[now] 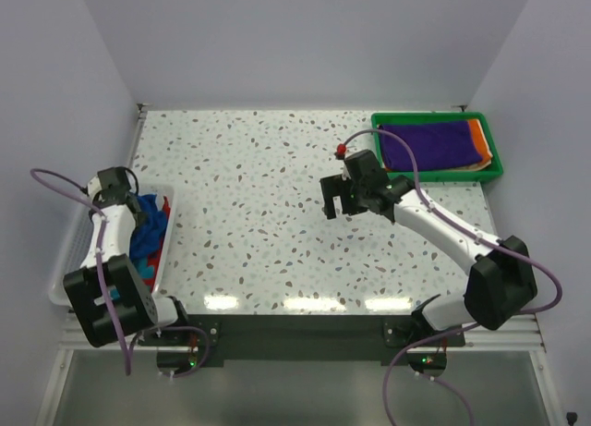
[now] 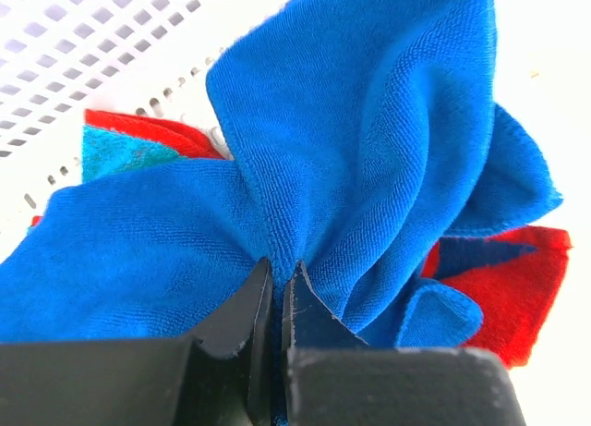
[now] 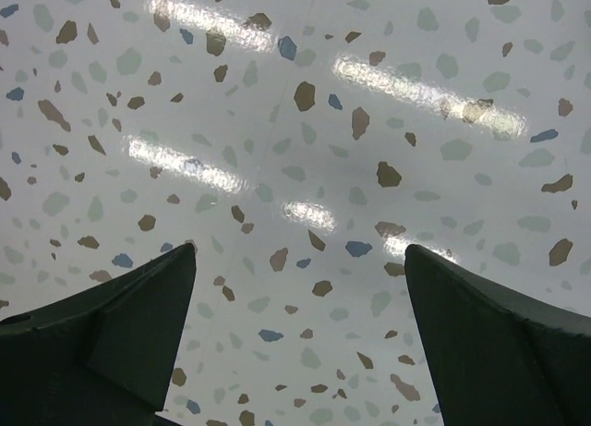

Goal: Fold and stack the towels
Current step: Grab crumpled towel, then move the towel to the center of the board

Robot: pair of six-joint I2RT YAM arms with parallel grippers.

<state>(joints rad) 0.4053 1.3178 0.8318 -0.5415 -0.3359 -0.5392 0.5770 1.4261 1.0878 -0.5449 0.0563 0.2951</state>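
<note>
Blue towel [image 2: 369, 121] lies bunched in the basket [image 1: 69, 250] at lower left of the top view, one fold clamped in the left gripper [image 2: 277, 271], the nearer one; the right gripper [image 3: 300, 260], jaws apart, hovers over the table [image 1: 259, 167] mid-frame.

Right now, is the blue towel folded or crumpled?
Crumpled: the blue towel bunches into creases where the left fingers pinch it, inside the white basket.
</note>
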